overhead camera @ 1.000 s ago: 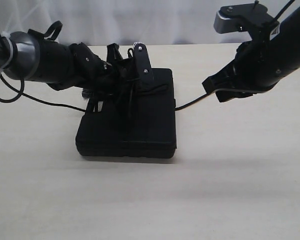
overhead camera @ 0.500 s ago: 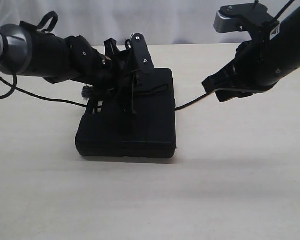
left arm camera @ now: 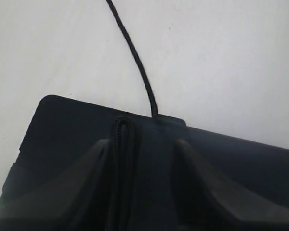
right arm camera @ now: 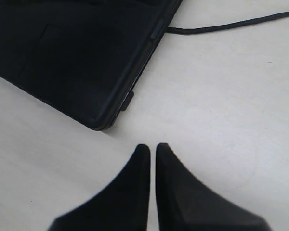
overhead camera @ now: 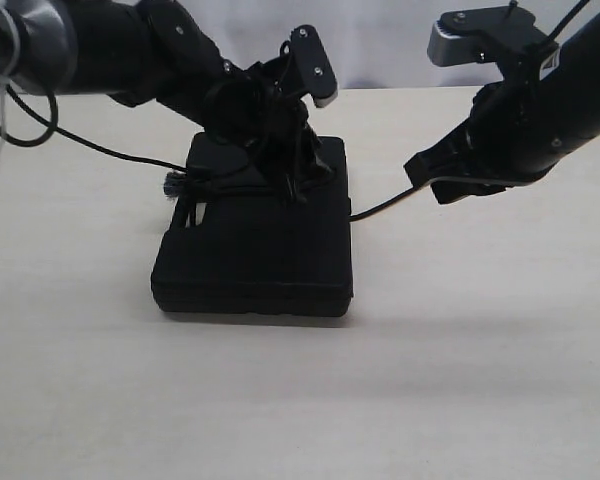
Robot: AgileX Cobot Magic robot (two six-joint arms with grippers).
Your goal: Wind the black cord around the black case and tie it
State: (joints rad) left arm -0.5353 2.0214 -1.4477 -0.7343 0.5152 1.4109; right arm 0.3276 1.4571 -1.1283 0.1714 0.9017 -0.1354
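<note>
Two arms: both reach in over a pale table (overhead camera: pixel 480 400), one from each side of the exterior view.
Case (overhead camera: pixel 255 260): lies flat on the table near the middle of that view, with a short edge toward the camera. Its far end is under the left arm.
Cord (overhead camera: pixel 380 205): one stretch leaves the case's right edge and runs toward the right arm. Whether it lies on the table all the way cannot be told.
Loop (left arm camera: pixel 120 144): a doubled length of cord lies on the case top, with its bend close to the case's edge. Just beyond that edge a single strand runs off across bare table.
Knot (overhead camera: pixel 170 183): the fuzzy end sits on the table, just beside the case's left side near the far end.
Left gripper (left arm camera: pixel 142 144): released, jaws spread apart low over the case top. The loop lies between the fingers, nearer one of them, and is not pinched.
Right gripper (right arm camera: pixel 151 146): clenched, with the fingers drawn together to a thin slit and nothing seen in it. It is over bare table, near a rounded corner of the case but apart from it. In the right wrist view the cord passes well beyond the tips. In the exterior view the cord seems to end at the gripper's underside, and whether they touch cannot be told.
</note>
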